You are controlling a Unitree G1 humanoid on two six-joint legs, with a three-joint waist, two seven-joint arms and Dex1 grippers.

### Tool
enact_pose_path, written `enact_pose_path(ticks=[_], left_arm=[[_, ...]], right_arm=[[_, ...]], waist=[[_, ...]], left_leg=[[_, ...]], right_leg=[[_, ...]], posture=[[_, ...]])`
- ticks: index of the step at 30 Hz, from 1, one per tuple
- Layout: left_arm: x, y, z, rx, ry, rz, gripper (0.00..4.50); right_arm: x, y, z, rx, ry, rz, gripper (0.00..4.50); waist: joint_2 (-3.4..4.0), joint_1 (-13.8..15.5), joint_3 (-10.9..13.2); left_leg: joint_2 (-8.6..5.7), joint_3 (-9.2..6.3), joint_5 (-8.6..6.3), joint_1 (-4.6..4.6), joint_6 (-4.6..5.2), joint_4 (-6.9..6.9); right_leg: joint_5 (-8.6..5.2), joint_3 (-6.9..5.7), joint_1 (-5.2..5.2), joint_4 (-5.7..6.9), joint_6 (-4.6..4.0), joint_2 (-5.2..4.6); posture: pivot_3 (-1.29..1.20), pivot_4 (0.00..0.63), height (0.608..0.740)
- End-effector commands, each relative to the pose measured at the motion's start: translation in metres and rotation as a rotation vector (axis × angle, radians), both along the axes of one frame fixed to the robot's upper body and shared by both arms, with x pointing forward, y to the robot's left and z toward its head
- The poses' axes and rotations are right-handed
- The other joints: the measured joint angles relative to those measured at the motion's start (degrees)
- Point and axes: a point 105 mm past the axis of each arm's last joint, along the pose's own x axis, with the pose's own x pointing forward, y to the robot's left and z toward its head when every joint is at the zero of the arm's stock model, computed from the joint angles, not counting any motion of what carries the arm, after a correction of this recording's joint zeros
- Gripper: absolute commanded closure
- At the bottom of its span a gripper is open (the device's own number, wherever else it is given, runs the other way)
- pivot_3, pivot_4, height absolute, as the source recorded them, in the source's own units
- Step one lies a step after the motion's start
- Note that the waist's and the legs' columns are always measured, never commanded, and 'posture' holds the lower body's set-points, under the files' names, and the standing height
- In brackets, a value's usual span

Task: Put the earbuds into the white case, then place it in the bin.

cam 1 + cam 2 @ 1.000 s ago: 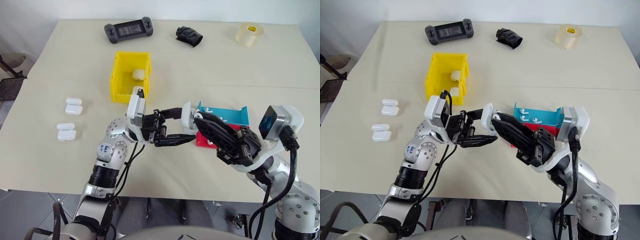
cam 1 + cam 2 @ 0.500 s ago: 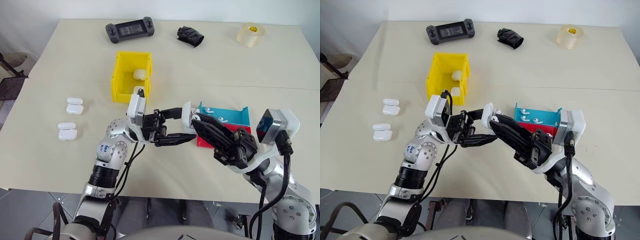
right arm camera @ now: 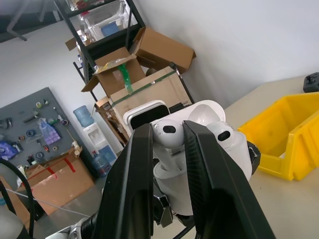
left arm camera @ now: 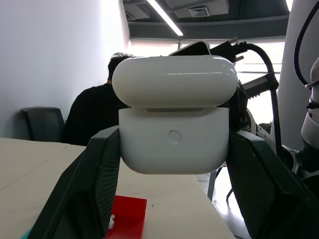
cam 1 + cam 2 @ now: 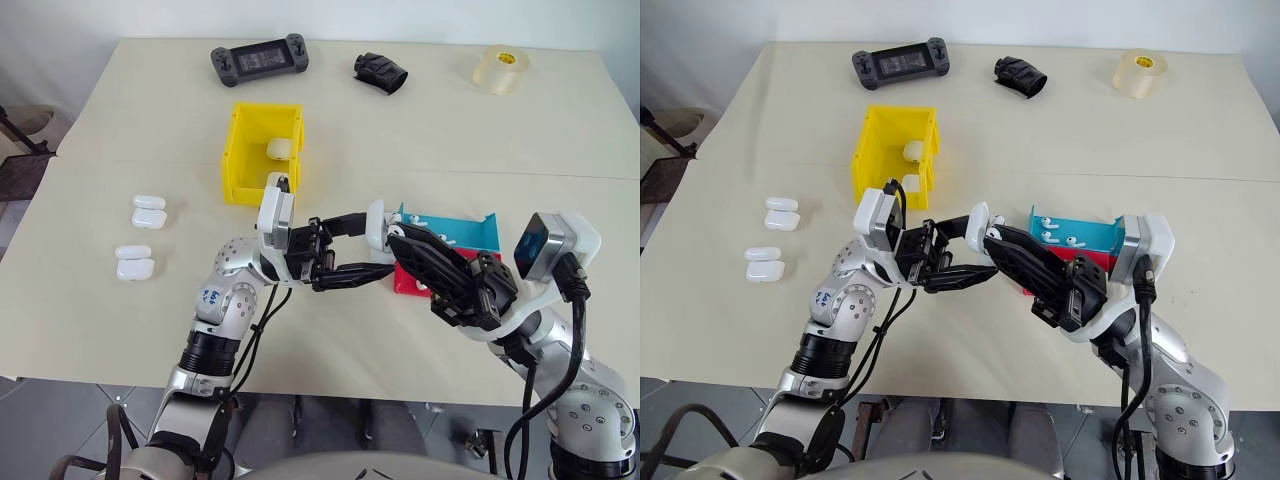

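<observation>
Case [image 4: 173, 119] sits clamped between the left gripper's [image 5: 372, 250] widely parted fingers, lid open, held above the table [image 5: 100, 160] in front of the bin [image 5: 262, 152]. Right gripper [image 3: 167, 137] pinches 1 earbud [image 3: 167, 133] between narrowly parted fingers, right at the case mouth; a second earbud [image 3: 223, 137] is seated in the case. Bin holds 2 cases. 2 more cases [image 5: 148, 211] lie left of the bin.
</observation>
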Motion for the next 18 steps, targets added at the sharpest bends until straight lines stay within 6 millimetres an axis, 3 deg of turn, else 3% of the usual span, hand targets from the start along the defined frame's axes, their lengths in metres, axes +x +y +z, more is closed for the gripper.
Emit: enact_pose_path(ticks=[1,8,12,15,18], left_arm=[[-0.008,0.002,0.021,-0.069,-0.092,-0.019,1.72],[-0.008,0.003,0.02,-0.06,-0.095,-0.009,1.72],[-0.005,0.007,0.013,-0.007,-0.109,0.025,1.72],[0.003,0.01,-0.001,0.113,-0.157,0.096,1.72],[0.003,0.014,-0.018,0.285,-0.226,0.11,1.72]], right_arm=[[0.001,-0.003,-0.007,-0.007,0.047,0.006,2.63],[0.001,-0.008,-0.007,-0.039,0.022,-0.008,0.18],[0.002,-0.024,-0.013,-0.133,-0.008,-0.079,0.07],[0.007,-0.054,-0.028,-0.271,0.023,-0.21,0.07],[0.007,-0.077,-0.027,-0.288,0.032,-0.267,0.24]], waist=[[-0.01,-0.01,0.0],[-0.01,0.01,-0.01],[-0.01,0.09,0.0],[-0.01,0.18,-0.01],[-0.02,0.15,-0.01]], left_leg=[[0.0,0.0,0.0,0.01,0.0,0.0],[0.0,0.01,0.0,0.01,0.0,0.0],[-0.02,0.01,0.0,0.01,0.01,0.0],[-0.07,0.01,0.0,0.01,0.01,0.0],[-0.08,0.05,0.01,0.02,0.02,-0.01]], right_leg=[[0.0,0.0,0.01,0.0,0.0,0.0],[0.0,0.0,0.01,0.0,0.0,0.0],[0.0,0.0,0.02,-0.01,0.0,-0.01],[0.0,0.0,0.02,0.0,0.0,-0.01],[0.0,0.0,0.05,-0.02,0.0,0.0]], posture=[[0.0,0.15,0.74],[0.0,0.15,0.74],[0.0,0.15,0.74],[0.0,0.15,0.74],[0.0,0.15,0.74]])
